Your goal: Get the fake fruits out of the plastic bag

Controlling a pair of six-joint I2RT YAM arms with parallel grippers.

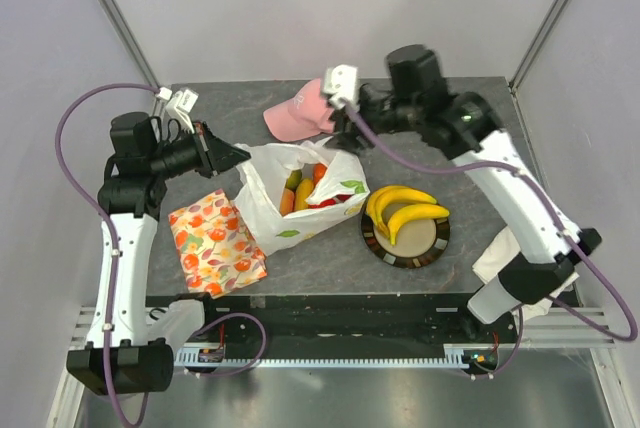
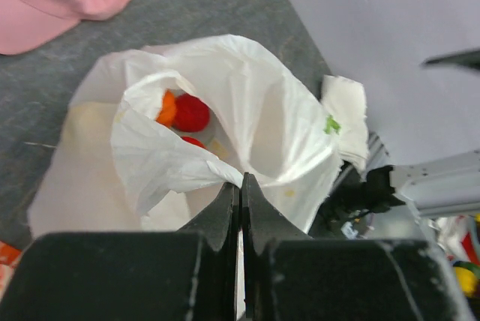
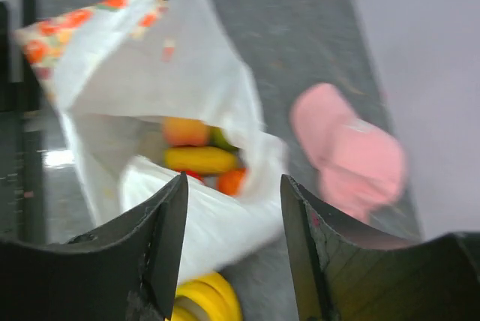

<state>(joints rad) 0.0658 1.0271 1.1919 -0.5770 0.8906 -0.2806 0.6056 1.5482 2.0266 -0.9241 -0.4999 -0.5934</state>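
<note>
Left wrist view: left gripper [image 2: 241,186] has its jaws fully together, pinching a fold of the plastic bag [image 2: 259,107] at its rim; a thin sliver of white film shows in the seam between the fingers. Bag mouth gapes just past the fingertips. Inside it I can see a red round fruit [image 2: 192,112] with an orange piece [image 2: 166,109] touching its left side, and a second bit of red below them, mostly hidden by film. Right gripper [image 3: 232,186] has its jaws well apart with nothing between them. It hangs over the bag's far edge, just beside the pink cap [image 1: 298,113]. The right wrist picture is blurred, but it looks into the bag mouth and shows a yellow banana [image 3: 201,160], a peach [image 3: 185,131] above it, something green [image 3: 221,139] and an orange-red fruit [image 3: 231,181], all inside the bag. From above, the bag sits mid-table [image 1: 450,128], mouth up and facing the far side. Outside the bag, a bunch of bananas [image 1: 405,210] lies on a round dark-rimmed plate [image 1: 400,260] just to the bag's right; can't tell if plate and bag touch. Flowered cloth [image 1: 215,241] lies against the bag's near-left side. White cloth [image 1: 500,253] sits at the right edge, partly under the right arm.
</note>
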